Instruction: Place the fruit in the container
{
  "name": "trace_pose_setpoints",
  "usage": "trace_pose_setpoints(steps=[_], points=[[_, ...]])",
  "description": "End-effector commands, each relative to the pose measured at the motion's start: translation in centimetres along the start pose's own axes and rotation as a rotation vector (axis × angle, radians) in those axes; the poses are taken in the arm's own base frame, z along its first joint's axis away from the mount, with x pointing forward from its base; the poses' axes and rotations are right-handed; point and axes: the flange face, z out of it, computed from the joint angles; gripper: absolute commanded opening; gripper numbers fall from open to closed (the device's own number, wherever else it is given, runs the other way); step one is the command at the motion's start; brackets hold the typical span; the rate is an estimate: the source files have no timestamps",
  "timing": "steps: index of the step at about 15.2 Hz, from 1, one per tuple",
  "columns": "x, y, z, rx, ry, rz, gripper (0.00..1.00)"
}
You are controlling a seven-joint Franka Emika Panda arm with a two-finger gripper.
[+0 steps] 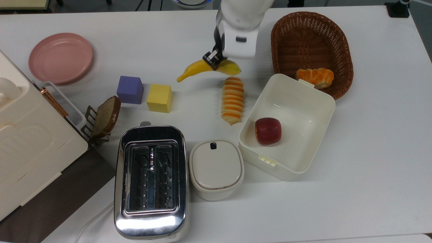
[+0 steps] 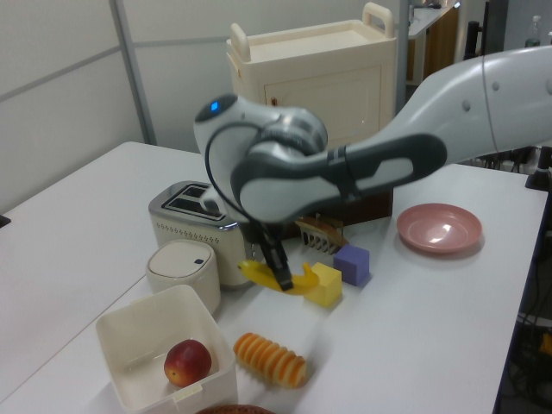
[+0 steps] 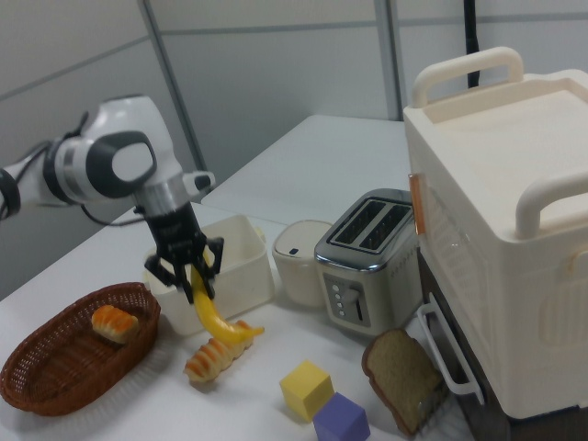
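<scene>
Yellow banana (image 1: 197, 69); cream-white tub (image 1: 317, 101); dark-red apple (image 1: 268, 131); orange-striped roll (image 1: 232, 100).

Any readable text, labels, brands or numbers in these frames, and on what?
None can be read. The toaster, the lidded white pot, the container and the gripper holding the banana bear no legible marking.
</scene>
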Motion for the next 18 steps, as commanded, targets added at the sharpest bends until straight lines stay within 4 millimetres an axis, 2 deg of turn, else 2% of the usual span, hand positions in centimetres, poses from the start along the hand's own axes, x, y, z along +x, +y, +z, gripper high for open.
trace_pose_setpoints(steps=[1, 4, 6, 10, 15, 16, 17, 18], points=[[1.8, -2.2, -3.5, 0.019, 0.067, 0.188, 0.2], [4.0, -2.6, -5.4, 0.037, 0.132, 0.407, 0.2], [5.8, -4.3, -6.4, 0.063, 0.182, 0.494, 0.19], [8.5, -5.8, -8.5, 0.06, 0.368, 0.716, 0.18], [12.0, -5.4, -5.4, 0.037, 0.453, 0.935, 0.22], [12.4, -5.7, -4.8, 0.026, 0.449, 0.946, 0.32], [12.8, -5.8, -4.1, 0.023, 0.443, 0.963, 0.61], [13.3, -6.5, -4.0, 0.026, 0.441, 0.977, 1.0]])
